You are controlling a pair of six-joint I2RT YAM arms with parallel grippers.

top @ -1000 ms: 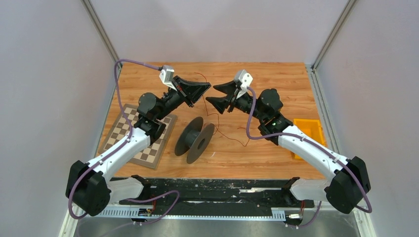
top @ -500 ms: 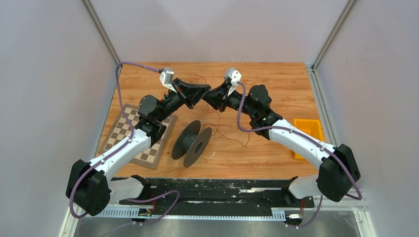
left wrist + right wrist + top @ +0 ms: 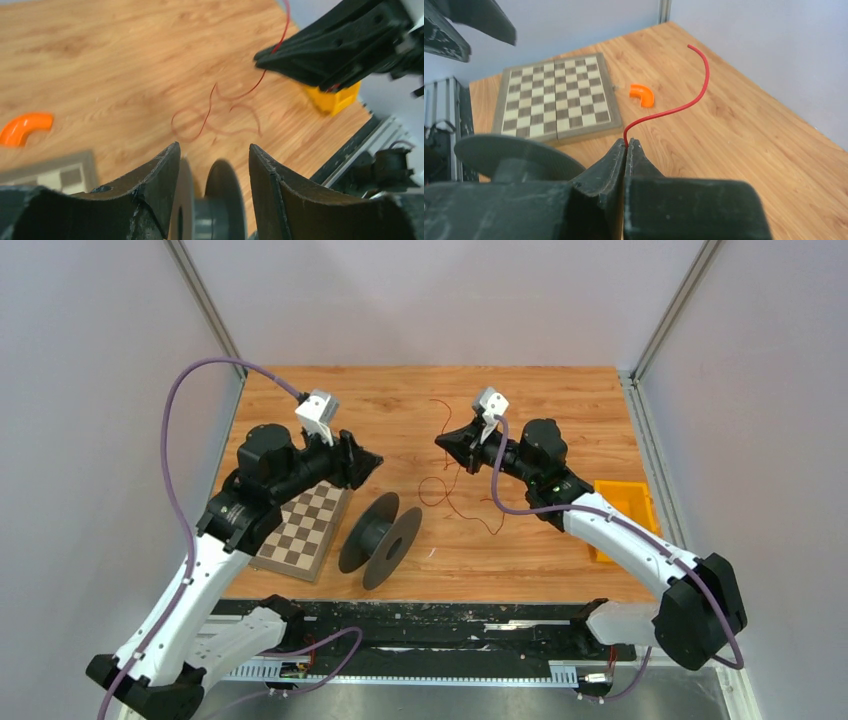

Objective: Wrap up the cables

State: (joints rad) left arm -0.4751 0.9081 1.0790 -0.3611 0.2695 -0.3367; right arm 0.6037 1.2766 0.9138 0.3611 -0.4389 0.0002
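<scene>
**Top view.** The left pincer (image 3: 368, 458) is held over the far edge of the chessboard (image 3: 300, 535), its jaws parted with nothing between them. The right pincer (image 3: 445, 443) is closed on the thin red cable (image 3: 440, 490). The cable's loose curls lie on the tabletop (image 3: 570, 400), just beyond the black spool (image 3: 380, 538). The spool is placed just beside the chessboard. A yellow bin (image 3: 625, 502) is seen at the right edge.

**Left wrist view.** The two fingers (image 3: 167, 155) are seen well apart and empty, with the spool below them. The cable is seen curled on the wood ahead, one strand rising to the tips of the right pincer. An orange curved piece (image 3: 25, 127) lies to the left.

**Right wrist view.** The jaws are pressed fully together, and the cable is pinched at their tips. A short free end is seen curving upward from them. The chessboard and the orange piece are seen beyond, and the spool at lower left.
</scene>
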